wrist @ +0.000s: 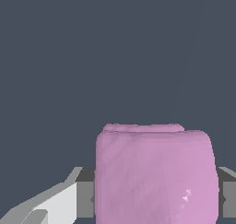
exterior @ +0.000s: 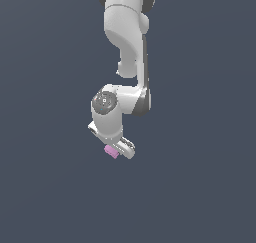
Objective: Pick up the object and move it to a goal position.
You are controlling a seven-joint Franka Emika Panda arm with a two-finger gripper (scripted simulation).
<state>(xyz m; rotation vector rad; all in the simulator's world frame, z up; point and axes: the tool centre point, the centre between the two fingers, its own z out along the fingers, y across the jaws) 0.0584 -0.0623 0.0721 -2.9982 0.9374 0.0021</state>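
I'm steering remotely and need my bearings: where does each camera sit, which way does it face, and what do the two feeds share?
Exterior view: off the arm, exact spot unknown, facing the white arm and its gripper against a plain dark background.
Wrist view: on the wrist, looking out past the jaws; only grey and white finger parts show.
Shared: the pink cube, sitting between the jaws, which appear closed on it.

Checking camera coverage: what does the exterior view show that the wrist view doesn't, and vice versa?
Only the exterior view shows the white arm hanging down and how small the cube looks at its tip. Only the wrist view shows the grey fingers pressed against the cube's sides, and the cube's faces up close. Both show the pink cube in the tool against a plain dark background.
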